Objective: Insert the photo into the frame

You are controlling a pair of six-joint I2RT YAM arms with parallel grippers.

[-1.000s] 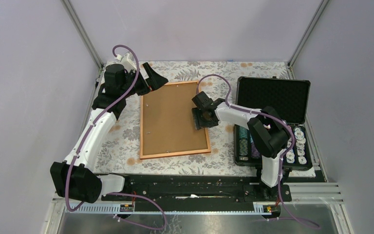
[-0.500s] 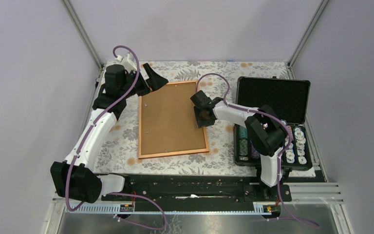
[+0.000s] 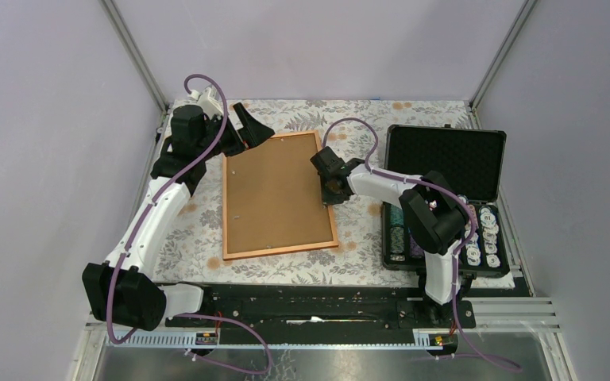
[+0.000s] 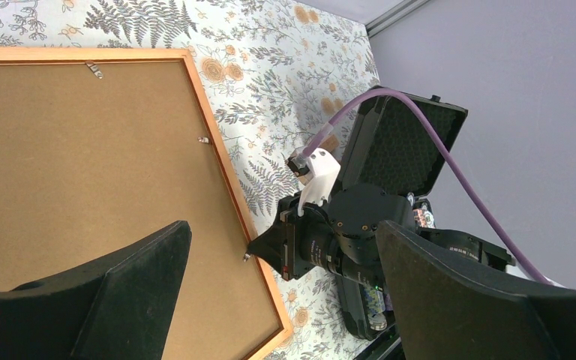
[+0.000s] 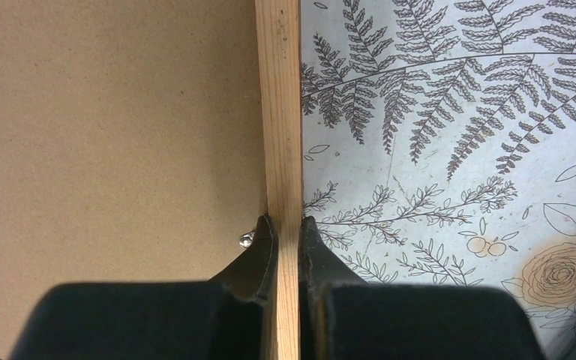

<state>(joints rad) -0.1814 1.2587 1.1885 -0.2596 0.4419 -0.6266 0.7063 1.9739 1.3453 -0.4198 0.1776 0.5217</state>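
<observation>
The frame (image 3: 280, 251) is a thin orange-brown wooden rectangle lying back-up on the floral cloth, with a brown backing board (image 3: 274, 194) filling it. My right gripper (image 3: 330, 190) is at the middle of the frame's right rail. In the right wrist view the right gripper (image 5: 285, 221) is shut on that rail (image 5: 279, 112), one finger on the board side next to a small metal clip (image 5: 247, 240). My left gripper (image 3: 250, 127) hovers wide open over the frame's far left corner. Its dark fingers (image 4: 120, 285) hold nothing. The photo is out of view.
A black case (image 3: 445, 159) with its lid up stands at the right, chips (image 3: 484, 230) in its near half. It sits close behind the right arm. Cage posts and grey walls close in the back and sides. The arm bases line the near edge.
The right gripper has closed on the frame's right rail and moved slightly left. The frame has shifted a little left with it. The left arm has not moved.
</observation>
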